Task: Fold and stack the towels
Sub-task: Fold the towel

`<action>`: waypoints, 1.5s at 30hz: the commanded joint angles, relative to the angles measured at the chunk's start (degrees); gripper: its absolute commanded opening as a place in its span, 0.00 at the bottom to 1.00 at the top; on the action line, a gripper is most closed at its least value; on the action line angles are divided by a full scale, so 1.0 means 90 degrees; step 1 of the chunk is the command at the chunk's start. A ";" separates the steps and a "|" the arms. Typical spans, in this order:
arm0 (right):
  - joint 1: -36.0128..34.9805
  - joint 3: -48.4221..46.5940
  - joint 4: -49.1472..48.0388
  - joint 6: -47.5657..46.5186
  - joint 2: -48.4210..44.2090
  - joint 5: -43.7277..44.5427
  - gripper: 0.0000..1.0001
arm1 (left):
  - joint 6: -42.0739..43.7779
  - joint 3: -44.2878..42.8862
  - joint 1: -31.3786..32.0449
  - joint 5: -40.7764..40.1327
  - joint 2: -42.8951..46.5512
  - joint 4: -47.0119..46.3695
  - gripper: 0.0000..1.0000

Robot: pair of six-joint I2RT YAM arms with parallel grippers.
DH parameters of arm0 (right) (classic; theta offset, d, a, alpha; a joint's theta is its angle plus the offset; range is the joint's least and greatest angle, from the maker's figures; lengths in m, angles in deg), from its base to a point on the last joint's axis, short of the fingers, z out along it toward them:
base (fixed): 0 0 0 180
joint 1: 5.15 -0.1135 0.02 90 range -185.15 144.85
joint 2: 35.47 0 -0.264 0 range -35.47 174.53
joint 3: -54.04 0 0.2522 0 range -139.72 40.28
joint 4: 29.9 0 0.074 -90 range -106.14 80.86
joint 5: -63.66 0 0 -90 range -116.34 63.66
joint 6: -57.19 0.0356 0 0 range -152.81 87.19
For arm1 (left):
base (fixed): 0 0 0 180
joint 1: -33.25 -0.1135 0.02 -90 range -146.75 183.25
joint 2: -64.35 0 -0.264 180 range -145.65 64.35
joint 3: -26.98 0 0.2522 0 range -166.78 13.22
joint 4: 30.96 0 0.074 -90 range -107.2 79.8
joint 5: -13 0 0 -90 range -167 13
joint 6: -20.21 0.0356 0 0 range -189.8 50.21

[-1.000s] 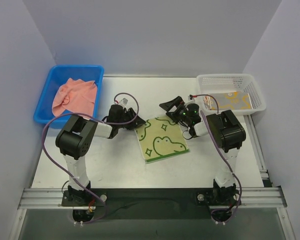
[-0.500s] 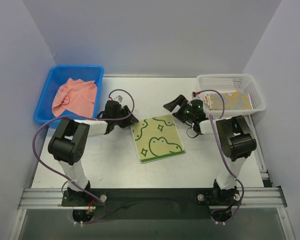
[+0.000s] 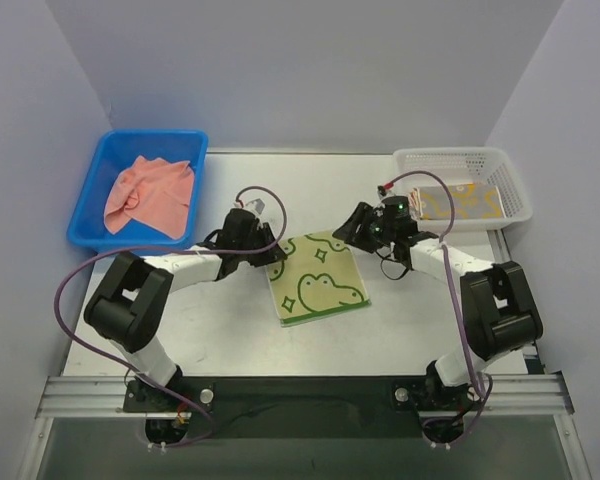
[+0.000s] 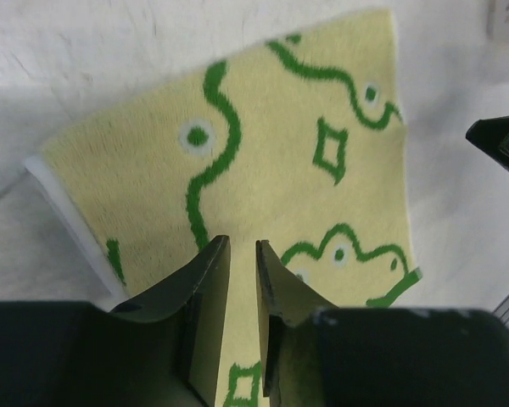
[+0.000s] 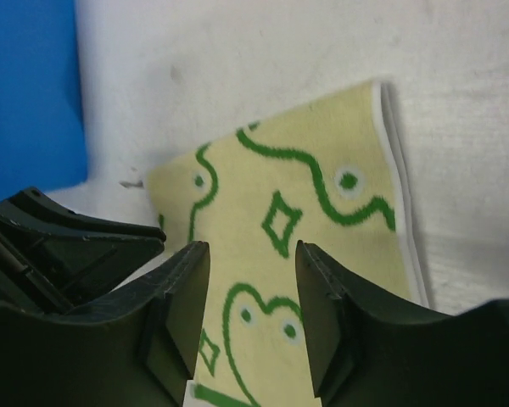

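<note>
The pale green towel [image 3: 320,278] is lying on the counter [image 3: 230,320], beneath the left claw [image 4: 242,248] and the right claw [image 5: 253,254]. The left claw is standing narrowly apart and the right claw wider, with neither clamping cloth. Each should be pinching 1 corner fully before lifting.

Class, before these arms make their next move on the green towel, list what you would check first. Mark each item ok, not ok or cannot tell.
1. The green towel lies folded flat on the table: ok.
2. The left gripper is over the towel's far-left corner: ok.
3. The right gripper is over the far-right corner, jaws apart: ok.
4. Left jaws pinching cloth: cannot tell; they stand nearly together.
5. The white basket has room above its folded towels: ok.
6. The pink towel sits in the blue bin, apart from both arms: ok.
</note>
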 commanded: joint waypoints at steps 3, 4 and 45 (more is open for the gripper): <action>-0.0170 0.0173 0.2154 -0.0844 -0.0358 -0.0157 0.39 | 0.0264 0.0211 0.0247 -0.0082 -0.0099 0.0513 0.29; -0.0209 0.0203 0.2351 -0.0933 -0.0406 -0.0147 0.38 | 0.0294 0.0211 0.0247 -0.0082 -0.0157 0.0610 0.29; -0.0122 -0.2716 0.5312 -0.5347 0.0470 -0.0527 0.47 | 0.4796 -0.2816 0.0218 -0.0826 -0.0381 0.4723 0.60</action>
